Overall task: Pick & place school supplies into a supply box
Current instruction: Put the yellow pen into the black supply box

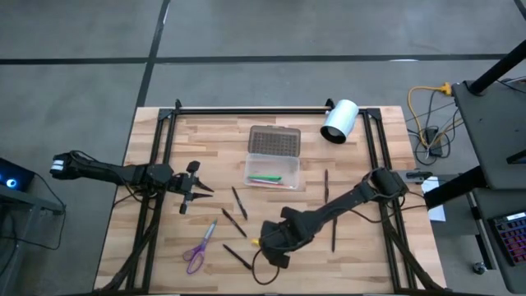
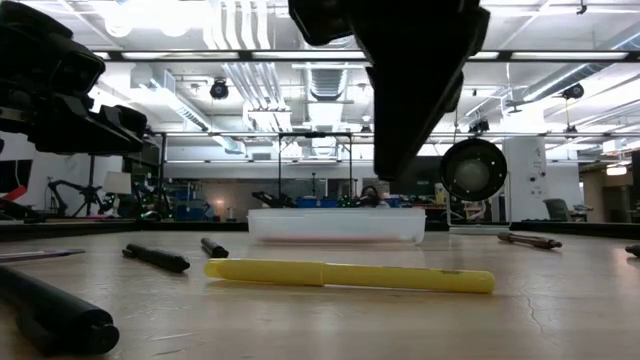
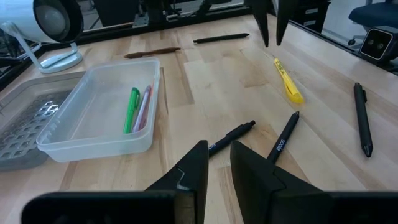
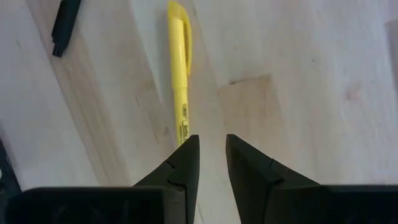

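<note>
A yellow pen point(image 4: 179, 68) lies flat on the wooden table, near the front middle point(image 1: 256, 243). My right gripper point(image 4: 211, 149) hangs open above one end of it, fingers pointing down and clear of the table point(image 2: 390, 170). The clear supply box point(image 1: 274, 170) stands behind it with its dotted lid point(image 1: 274, 140) folded back. A green pen point(image 3: 132, 109) and a pinkish one point(image 3: 145, 106) lie inside. Purple-handled scissors point(image 1: 197, 251) and several dark pens point(image 1: 238, 201) lie loose on the table. My left gripper point(image 1: 200, 191) waits open at the left, touching nothing.
A white lamp stands at the back right beside the box lid. More dark pens lie to the right point(image 1: 326, 185) point(image 1: 334, 234) and at the front point(image 1: 238, 256). Black frame rails point(image 1: 246, 109) run along the table's back and sides.
</note>
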`<state>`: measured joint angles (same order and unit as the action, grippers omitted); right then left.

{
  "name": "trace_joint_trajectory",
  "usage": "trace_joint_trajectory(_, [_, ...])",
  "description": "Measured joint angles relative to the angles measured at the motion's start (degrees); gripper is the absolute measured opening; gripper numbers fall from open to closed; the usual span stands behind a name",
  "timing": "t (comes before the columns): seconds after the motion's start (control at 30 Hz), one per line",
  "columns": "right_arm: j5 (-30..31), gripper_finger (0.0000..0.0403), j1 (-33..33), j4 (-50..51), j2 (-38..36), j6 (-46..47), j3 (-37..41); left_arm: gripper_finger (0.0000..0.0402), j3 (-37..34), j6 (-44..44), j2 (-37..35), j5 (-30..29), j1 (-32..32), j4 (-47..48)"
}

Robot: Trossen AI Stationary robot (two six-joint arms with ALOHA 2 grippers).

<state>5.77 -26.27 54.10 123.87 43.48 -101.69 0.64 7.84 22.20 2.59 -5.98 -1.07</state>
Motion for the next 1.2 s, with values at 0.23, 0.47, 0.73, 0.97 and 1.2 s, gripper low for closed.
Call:
trace_joint_trajectory(0.23, [-0.43,0.0071,-1.29,-1.01,2.1,-1.67,-1.28,0.0054,0.0,0.0,0.0,0.02,0.02,0.01])
trace_joint_trajectory(0.47, [-2.02,0.0074,-2.4,0.29,8.32,-8.38,-11.71,0.0054,0.0,0.0,0.0,0.0,0.0,0.01])
trace_joint_trajectory(0.73, [-1.78,0.007,-1.44,2.75,11.02,-10.12,-15.23,0.0054,0.0,0.0,0.01,0.01,0.01,0.0])
trace_joint_trajectory(0.97, [-1.93,0.0077,0.17,2.83,10.99,-10.12,-12.73,0.0054,0.0,0.0,0.0,0.0,0.0,0.01])
trace_joint_trajectory(1.2, [-3.29,0.0069,1.25,2.6,11.06,-8.28,-10.92,0.0054,0.01,0.0,0.0,0.0,0.01,0.01])
